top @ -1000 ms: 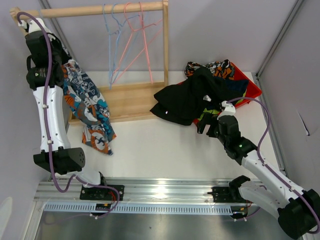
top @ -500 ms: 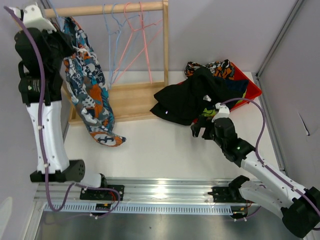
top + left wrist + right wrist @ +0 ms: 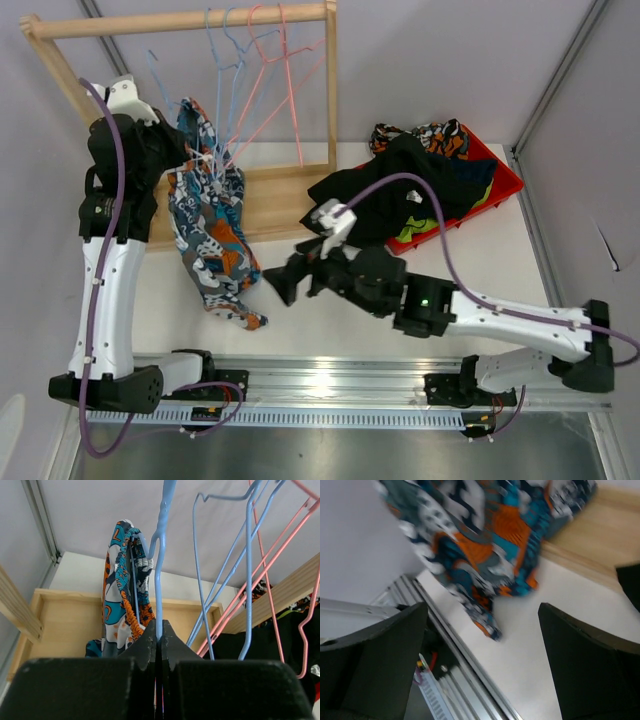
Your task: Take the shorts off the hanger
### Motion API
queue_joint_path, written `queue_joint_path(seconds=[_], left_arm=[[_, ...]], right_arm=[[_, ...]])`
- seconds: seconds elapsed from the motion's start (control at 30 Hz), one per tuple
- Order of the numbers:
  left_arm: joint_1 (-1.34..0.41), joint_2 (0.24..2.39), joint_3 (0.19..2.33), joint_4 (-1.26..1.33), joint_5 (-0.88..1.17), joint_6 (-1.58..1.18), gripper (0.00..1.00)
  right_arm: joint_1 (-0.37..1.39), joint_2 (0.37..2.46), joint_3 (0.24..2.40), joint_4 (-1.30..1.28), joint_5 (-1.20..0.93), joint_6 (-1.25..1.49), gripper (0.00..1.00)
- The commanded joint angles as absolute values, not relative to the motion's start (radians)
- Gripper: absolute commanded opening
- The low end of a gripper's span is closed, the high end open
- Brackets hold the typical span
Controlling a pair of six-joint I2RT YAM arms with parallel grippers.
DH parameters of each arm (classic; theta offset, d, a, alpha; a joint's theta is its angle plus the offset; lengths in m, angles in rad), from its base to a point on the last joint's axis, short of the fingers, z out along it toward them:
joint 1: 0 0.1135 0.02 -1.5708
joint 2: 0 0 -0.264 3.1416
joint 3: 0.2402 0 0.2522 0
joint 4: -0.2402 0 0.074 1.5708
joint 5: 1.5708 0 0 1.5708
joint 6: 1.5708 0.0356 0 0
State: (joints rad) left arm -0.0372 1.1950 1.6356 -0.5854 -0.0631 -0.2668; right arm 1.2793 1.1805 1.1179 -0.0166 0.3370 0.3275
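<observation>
Patterned shorts (image 3: pixel 212 240), still on their blue hanger (image 3: pixel 161 555), carried clear of the rail as my second arm arrives.

My left fingers (image 3: pixel 158 632) are pressed together on one side arm of the hanger and hold it in front of the wooden rack (image 3: pixel 180 20). The shorts drape from the hanger, their hem down near the counter (image 3: pixel 330 300). A second ago the hanger was up at the rack's far left corner; now it hangs nearer the middle. My right fingers (image 3: pixel 283 282), spread wide and holding nothing, have swung from the dark pile (image 3: pixel 385 195) by the red bin (image 3: pixel 505 180) to just beside the hem. I judge the shorts are placed for pulling off, though not yet gripped.
</observation>
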Motion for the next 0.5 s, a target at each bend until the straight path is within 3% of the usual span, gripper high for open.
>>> queue_joint_path(seconds=[0.0,0.2,0.47], left_arm=[[-0.044,1.166,1.623,-0.477,-0.032,-0.313,0.0],[-0.045,1.166,1.649,-0.491,-0.008,-0.321,0.0],[-0.044,1.158,1.701,-0.552,0.063,-0.305,0.0]], right_arm=[[1.393,1.343,1.334,0.072,0.408,0.23,0.99],[1.442,1.632,1.635,0.078,0.4,0.195,0.99],[1.433,1.902,1.879,0.054,0.426,0.195,0.99]])
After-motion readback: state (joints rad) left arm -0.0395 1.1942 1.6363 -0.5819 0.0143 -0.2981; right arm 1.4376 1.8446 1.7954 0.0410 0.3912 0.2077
